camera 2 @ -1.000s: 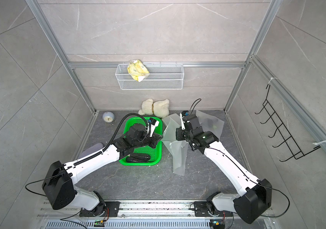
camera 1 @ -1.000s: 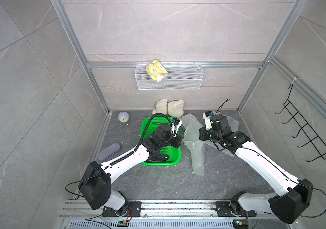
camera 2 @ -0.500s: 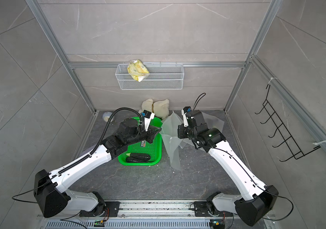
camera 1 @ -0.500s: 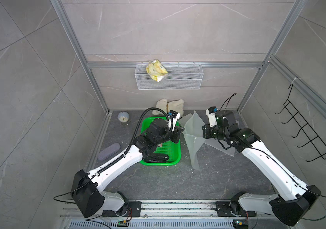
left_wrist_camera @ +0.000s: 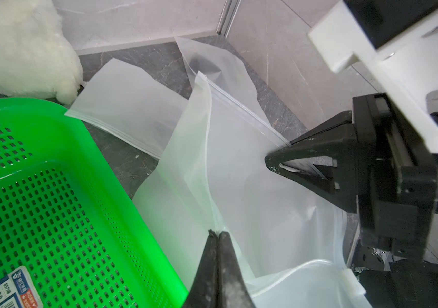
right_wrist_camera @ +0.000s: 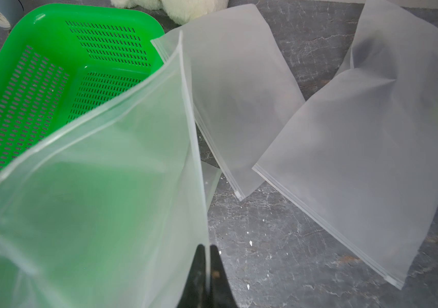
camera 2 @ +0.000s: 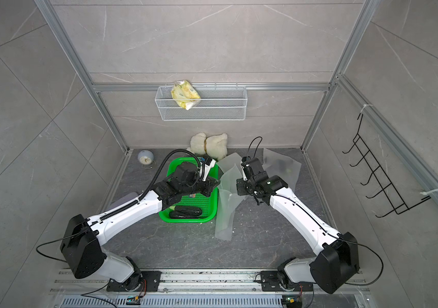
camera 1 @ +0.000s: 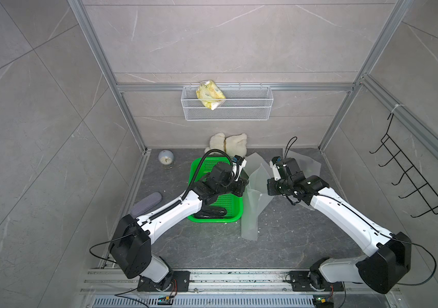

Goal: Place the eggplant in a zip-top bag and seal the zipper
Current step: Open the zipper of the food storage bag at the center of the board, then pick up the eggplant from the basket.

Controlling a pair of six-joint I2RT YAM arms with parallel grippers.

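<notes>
Left end effector (left_wrist_camera: 217,233) and right end effector (right_wrist_camera: 207,247), clamped tight, hold zip-top bag (left_wrist_camera: 239,176).

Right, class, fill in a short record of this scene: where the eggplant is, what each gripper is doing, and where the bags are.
eggplant: dark, elongated eggplant lying in the green perforated plastic basket, not yet bagged
left gripper: shut on one edge of the frosted translucent zip-top bag
right gripper: shut on the same bag's zipper edge
held bag: raised between the two arms, beside the basket
spare bags: two more frosted bags lying on the dark stone floor
</notes>
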